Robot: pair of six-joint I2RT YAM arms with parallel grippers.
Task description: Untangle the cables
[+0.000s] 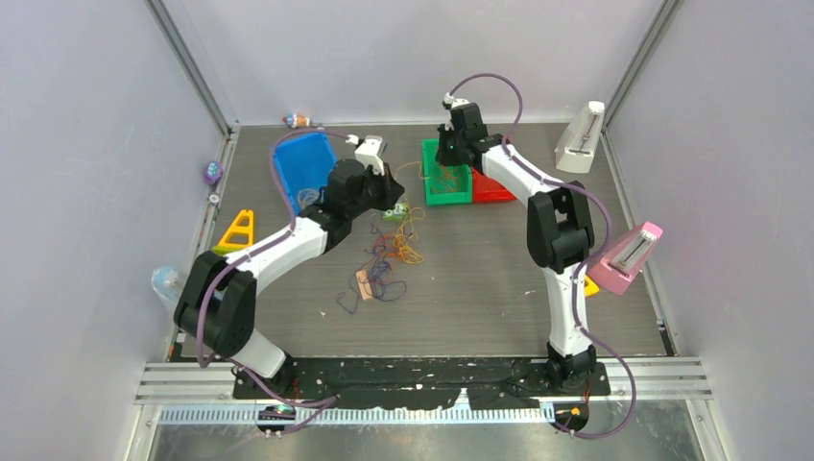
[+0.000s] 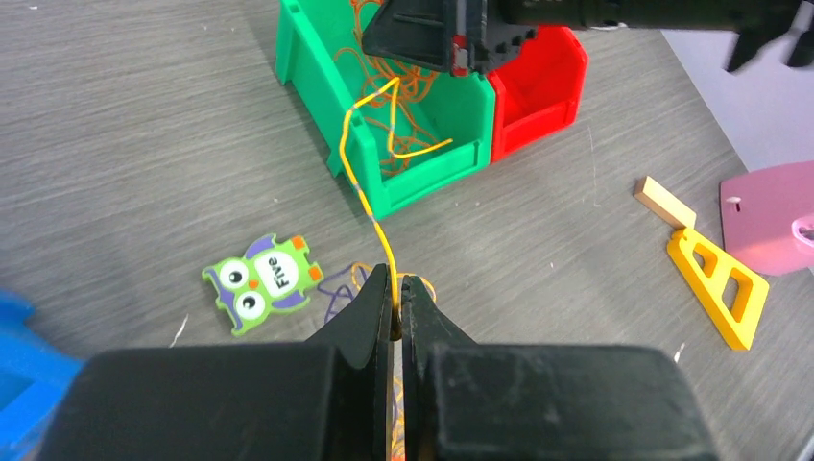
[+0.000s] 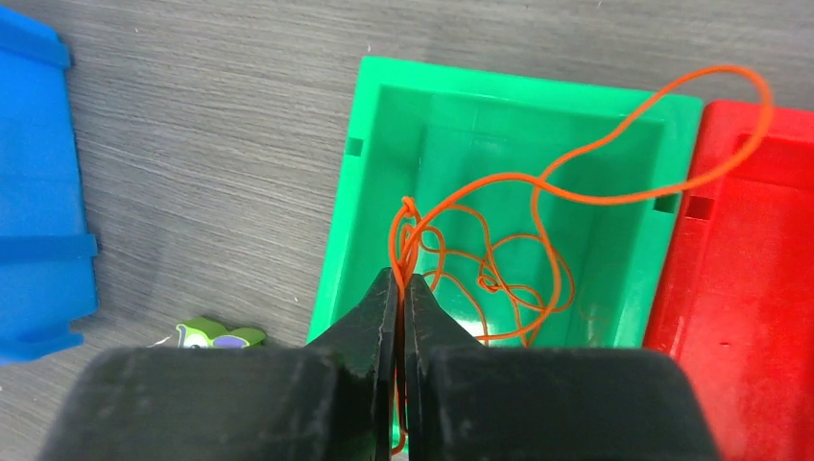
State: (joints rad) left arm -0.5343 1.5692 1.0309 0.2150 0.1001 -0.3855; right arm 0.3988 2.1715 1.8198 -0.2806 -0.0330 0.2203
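1. Fingers [image 2: 370,317] of the left gripper [image 2: 396,283] are pressed together, pinching a yellow strand [image 2: 382,235]. From their tips it climbs over the near wall of the green bin [image 2: 331,115].
2. Right gripper [image 3: 401,279] is clamped just as tight, hanging over that bin. It grips an orange strand [image 3: 499,182] at a bend.
3. From there the orange strand lies looped inside the green bin. One long loop arches across the rim of the red bin [image 3: 739,288].
4. Most of the cables sit in a tangle [image 1: 389,257] of orange, red and purple on the table [image 1: 499,288]. It lies between the arms, near the owl tile [image 2: 264,281].
5. I'd say the job is partly done. Orange strands are gathered in the green bin, and the yellow one looks half drawn out.
6. What's left, by my reckoning, is the knotted heap itself. The red bin, as far as I can see, holds nothing of its own.
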